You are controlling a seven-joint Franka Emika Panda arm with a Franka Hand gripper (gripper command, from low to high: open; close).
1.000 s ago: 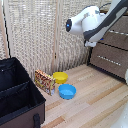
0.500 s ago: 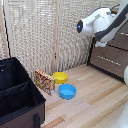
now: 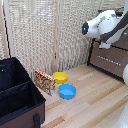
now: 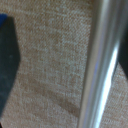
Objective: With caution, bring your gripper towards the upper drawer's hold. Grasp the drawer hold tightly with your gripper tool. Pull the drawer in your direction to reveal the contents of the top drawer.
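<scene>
I am seeing the drawer hold [image 4: 102,64] running as 1 long bar between the 2 dark fingers [image 4: 7,65]. The claw [image 4: 65,64] is standing open around it, not yet clamped.

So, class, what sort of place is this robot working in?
Probably a mock home room set up for robot trials: light wooden floor, woven screen as a backdrop, dark-brown drawer unit, plus yellow bowl and blue bowl.

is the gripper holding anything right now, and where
No, nothing. The wrist view shows the drawer hold up close beside a dark finger, but no visible clamp; the exterior view hides the gripper.
</scene>
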